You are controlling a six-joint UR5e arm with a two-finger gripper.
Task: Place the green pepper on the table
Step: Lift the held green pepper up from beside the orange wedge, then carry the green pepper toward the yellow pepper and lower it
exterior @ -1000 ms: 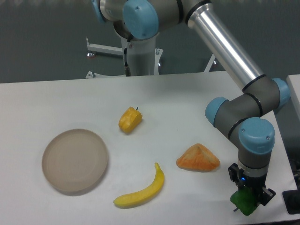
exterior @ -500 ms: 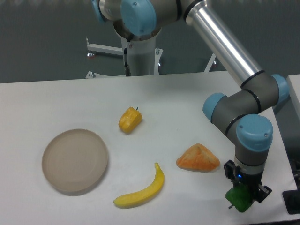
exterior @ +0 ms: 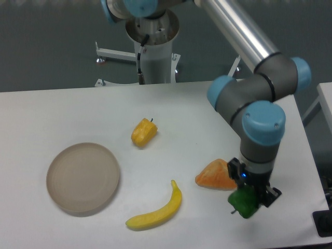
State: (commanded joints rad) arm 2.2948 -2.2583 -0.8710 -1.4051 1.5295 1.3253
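One gripper (exterior: 248, 196) is held well above the near right of the table (exterior: 62, 106), its fingers pinched on the green pepper (exterior: 243, 202), which hangs just off the orange wedge (exterior: 216, 175) and partly hides its right end. The pepper is clear of the tabletop. Left of it lies a banana (exterior: 157, 211), then the plate (exterior: 83, 178). Farther back rests the yellow pepper (exterior: 143, 133).
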